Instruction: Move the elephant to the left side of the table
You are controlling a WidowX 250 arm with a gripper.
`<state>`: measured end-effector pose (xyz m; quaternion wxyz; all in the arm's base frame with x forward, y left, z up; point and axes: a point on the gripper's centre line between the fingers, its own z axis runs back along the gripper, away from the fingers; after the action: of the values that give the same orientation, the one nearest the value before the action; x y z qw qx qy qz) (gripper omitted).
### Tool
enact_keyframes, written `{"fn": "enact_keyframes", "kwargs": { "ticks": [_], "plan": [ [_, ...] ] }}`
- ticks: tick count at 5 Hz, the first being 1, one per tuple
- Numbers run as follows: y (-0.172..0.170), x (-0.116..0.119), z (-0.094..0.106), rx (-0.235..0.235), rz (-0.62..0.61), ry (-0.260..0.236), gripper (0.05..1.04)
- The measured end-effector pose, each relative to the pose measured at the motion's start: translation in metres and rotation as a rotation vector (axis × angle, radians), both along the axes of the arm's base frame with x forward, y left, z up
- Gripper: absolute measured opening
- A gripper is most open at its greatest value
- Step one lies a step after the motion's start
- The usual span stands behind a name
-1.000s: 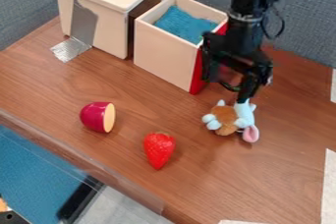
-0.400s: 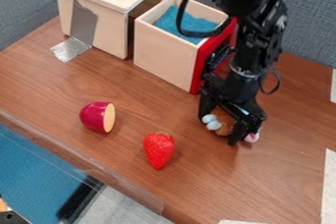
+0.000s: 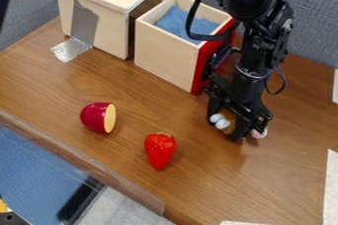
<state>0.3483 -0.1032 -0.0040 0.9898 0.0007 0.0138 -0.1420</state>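
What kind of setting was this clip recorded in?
Likely a robotics lab workspace: a black robot arm over a brown wood-grain table, grey fabric partitions behind, and toy food like the red plastic-looking strawberry.

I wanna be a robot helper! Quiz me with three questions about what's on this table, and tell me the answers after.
1. Which is closer to the gripper?
A) the strawberry
B) the cut red half
2. True or false: the gripper is down at the plush elephant.
3. Fill in: the stuff inside the open wooden box is ____.

Key: 1 A; 2 true; 3 blue
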Motion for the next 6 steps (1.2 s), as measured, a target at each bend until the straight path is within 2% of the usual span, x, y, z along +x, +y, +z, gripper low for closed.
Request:
{"fn": "enact_keyframes", "kwargs": {
  "ticks": [1,2,3,4,5,6],
  "plan": [
    [0.0,-0.006,0.002,-0.009,0.001,0.009,0.492],
    [0.0,-0.013,0.05,-0.086,0.015,-0.054,0.428],
    [0.039,-0.016,0.077,-0.131,0.098,-0.09,0.416],
    [0.088,-0.027,0.075,-0.138,0.177,-0.106,0.415],
    [0.136,-0.038,0.066,-0.12,0.255,-0.119,0.415],
    [0.183,-0.046,0.06,-0.104,0.326,-0.164,0.415]
  ]
}}
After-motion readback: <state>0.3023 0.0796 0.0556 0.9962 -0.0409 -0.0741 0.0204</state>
